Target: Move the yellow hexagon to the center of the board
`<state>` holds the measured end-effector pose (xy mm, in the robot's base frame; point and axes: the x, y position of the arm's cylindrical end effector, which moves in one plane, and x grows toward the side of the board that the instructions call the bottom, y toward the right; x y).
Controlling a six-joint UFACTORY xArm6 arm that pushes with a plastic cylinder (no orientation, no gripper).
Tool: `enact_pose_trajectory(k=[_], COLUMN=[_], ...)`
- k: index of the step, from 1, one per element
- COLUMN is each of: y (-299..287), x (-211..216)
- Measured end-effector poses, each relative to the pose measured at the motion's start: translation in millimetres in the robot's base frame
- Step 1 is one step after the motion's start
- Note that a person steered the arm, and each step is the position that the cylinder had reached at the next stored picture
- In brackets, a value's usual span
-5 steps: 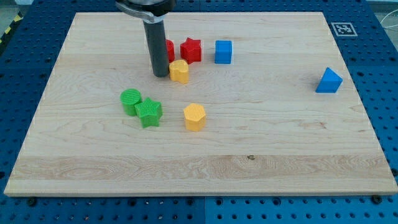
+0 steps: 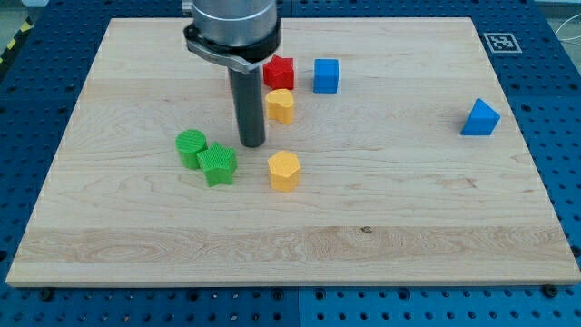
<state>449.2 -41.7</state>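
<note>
A yellow hexagon (image 2: 284,170) lies a little left of the board's middle. A second yellow block (image 2: 280,105), its shape unclear, lies above it, just below a red star (image 2: 279,71). My tip (image 2: 252,143) rests on the board between the two yellow blocks, left of both. It is up and left of the hexagon and touches neither block. The rod and its collar hide the board behind them, near the red star's left side.
A green round block (image 2: 191,145) and a green star (image 2: 217,163) sit together left of my tip. A blue cube (image 2: 326,75) is right of the red star. A blue wedge-like block (image 2: 479,117) lies far right. The wooden board (image 2: 408,227) has a marker tag (image 2: 498,42) at its top right corner.
My tip moved down and slightly right, away from the upper yellow block. That block has shifted right, under the red star. A red block left of the star is now hidden behind the rod.
</note>
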Motion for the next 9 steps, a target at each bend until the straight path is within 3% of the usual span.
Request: enact_pose_trajectory(k=[1,2,3,4,6,8,9], y=[52.0,91.0,96.1,64.7,16.2,52.6,40.2], x=[2.1,43.8,90.2,104.6,81.4,65.7,65.5])
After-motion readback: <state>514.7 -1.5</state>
